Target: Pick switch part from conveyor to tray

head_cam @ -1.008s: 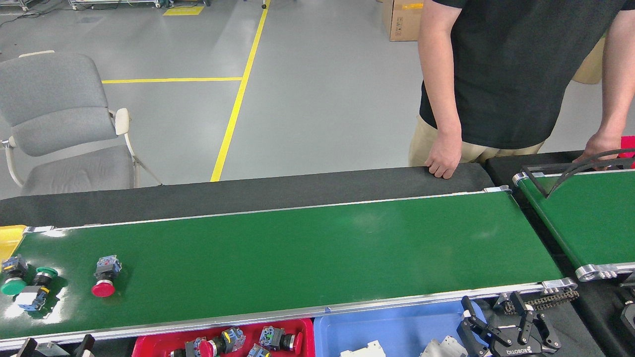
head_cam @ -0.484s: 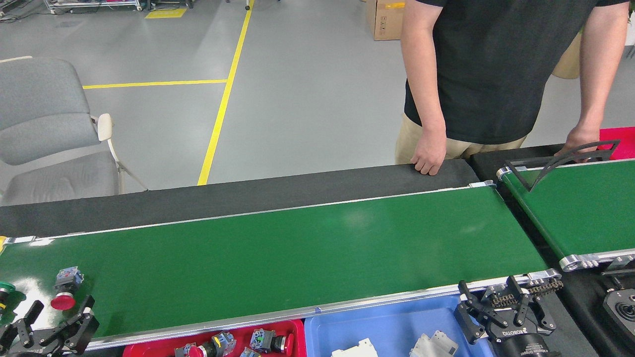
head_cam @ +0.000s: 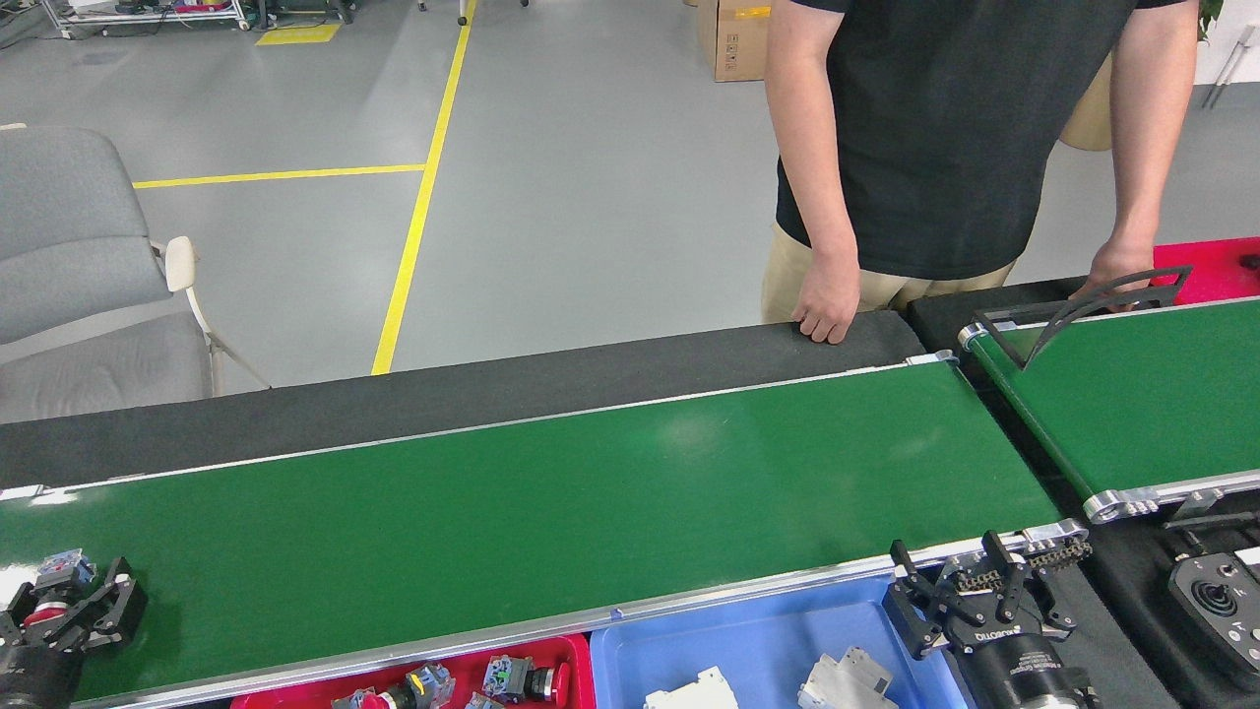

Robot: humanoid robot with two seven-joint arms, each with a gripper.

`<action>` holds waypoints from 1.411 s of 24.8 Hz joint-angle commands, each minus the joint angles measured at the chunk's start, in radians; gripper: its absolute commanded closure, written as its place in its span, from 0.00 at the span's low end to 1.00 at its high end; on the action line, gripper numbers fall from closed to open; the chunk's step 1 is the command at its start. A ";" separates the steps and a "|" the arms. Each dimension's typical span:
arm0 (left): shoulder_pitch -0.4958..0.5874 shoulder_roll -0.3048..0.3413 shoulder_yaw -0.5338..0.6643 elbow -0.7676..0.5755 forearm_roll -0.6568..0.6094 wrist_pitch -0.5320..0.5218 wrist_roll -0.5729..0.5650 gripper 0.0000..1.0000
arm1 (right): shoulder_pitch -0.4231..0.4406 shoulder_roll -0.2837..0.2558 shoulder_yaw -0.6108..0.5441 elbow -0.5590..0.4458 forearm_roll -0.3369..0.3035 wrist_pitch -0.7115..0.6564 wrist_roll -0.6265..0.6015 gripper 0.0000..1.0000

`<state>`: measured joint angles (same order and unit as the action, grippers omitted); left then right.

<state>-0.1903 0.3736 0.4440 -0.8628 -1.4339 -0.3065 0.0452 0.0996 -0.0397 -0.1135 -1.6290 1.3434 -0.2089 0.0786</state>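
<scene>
The conveyor (head_cam: pixel 551 502) is a long glossy green belt running across the view. At its far left lies a switch part (head_cam: pixel 54 586) with a red button and a blue-grey block. My left gripper (head_cam: pixel 64 611) is open, its black fingers standing on either side of that part. My right gripper (head_cam: pixel 945 556) is open, holding nothing, over the right end of the blue tray (head_cam: pixel 748 635). A red tray (head_cam: pixel 463 662) below the belt's near rail holds several switch parts (head_cam: pixel 522 679).
A person stands at the far side, one hand (head_cam: pixel 825 317) on the black table edge, the other by the smaller belt (head_cam: pixel 1132 394) with its black curved bar (head_cam: pixel 1083 305). A grey chair (head_cam: pixel 69 286) stands far left. White and grey parts (head_cam: pixel 837 679) lie in the blue tray. A joystick box (head_cam: pixel 1216 591) sits at right.
The view has swung right, so everything sits further left. My left gripper has come up onto the belt around the red-button switch part. The green-button parts have left the view.
</scene>
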 commanded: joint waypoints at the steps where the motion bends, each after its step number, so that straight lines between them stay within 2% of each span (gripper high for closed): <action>1: -0.009 0.005 -0.002 0.001 0.003 0.009 0.015 0.80 | -0.014 -0.009 -0.002 -0.011 -0.001 0.002 0.000 0.01; 4: -0.008 -0.007 -0.004 -0.039 0.021 -0.013 0.016 0.86 | -0.017 -0.003 -0.002 -0.017 -0.003 0.002 -0.002 0.01; 6: 0.017 -0.033 -0.004 -0.114 0.047 -0.066 0.015 0.87 | -0.017 -0.005 -0.003 -0.025 -0.003 0.002 0.000 0.01; 10: 0.222 -0.110 -0.004 -0.447 0.061 -0.259 0.001 0.86 | -0.015 -0.022 -0.006 -0.029 -0.004 0.002 -0.002 0.01; 11: 0.294 -0.130 -0.004 -0.548 0.061 -0.321 -0.002 0.78 | -0.015 -0.022 -0.008 -0.034 -0.007 0.002 -0.002 0.01; 14: 0.442 -0.216 -0.025 -0.746 0.056 -0.451 -0.024 0.65 | -0.015 -0.025 -0.011 -0.043 -0.035 0.003 0.000 0.01; 15: 0.486 -0.246 -0.041 -0.799 0.056 -0.479 -0.036 0.53 | -0.012 -0.026 -0.011 -0.045 -0.036 0.002 0.000 0.01; 16: 0.523 -0.268 -0.050 -0.840 0.056 -0.479 -0.039 0.47 | -0.006 -0.029 -0.011 -0.046 -0.036 0.002 -0.002 0.01; 17: 0.554 -0.286 -0.053 -0.869 0.056 -0.479 -0.039 0.37 | -0.004 -0.040 -0.009 -0.049 -0.036 0.002 -0.003 0.01; 18: 0.581 -0.303 -0.054 -0.889 0.056 -0.479 -0.041 0.13 | -0.001 -0.051 -0.009 -0.054 -0.038 0.002 -0.007 0.01; 19: 0.597 -0.321 -0.054 -0.904 0.056 -0.479 -0.039 0.02 | 0.000 -0.055 -0.011 -0.058 -0.040 0.000 -0.008 0.01; 25: 0.601 -0.340 -0.041 -0.907 0.061 -0.479 -0.039 0.00 | 0.017 -0.058 -0.011 -0.064 -0.072 0.000 -0.003 0.01; 28: 0.604 -0.346 0.056 -0.906 0.061 -0.479 -0.027 0.00 | 0.035 -0.060 -0.012 -0.075 -0.075 -0.021 -0.002 0.01; 31: 0.600 -0.378 0.197 -0.891 0.058 -0.382 -0.022 0.00 | 0.035 -0.055 -0.017 -0.074 -0.078 -0.021 -0.002 0.01; 33: 0.604 -0.378 0.246 -0.871 0.049 -0.302 0.004 0.00 | 0.045 -0.055 -0.015 -0.074 -0.078 -0.026 -0.002 0.01; 35: 0.612 -0.367 0.272 -0.831 0.049 -0.276 0.015 0.00 | 0.058 -0.057 -0.015 -0.074 -0.078 -0.035 -0.002 0.00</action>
<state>0.4193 -0.0055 0.7033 -1.6958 -1.3846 -0.6232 0.0394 0.1606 -0.0881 -0.1243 -1.6881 1.2686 -0.2336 0.0772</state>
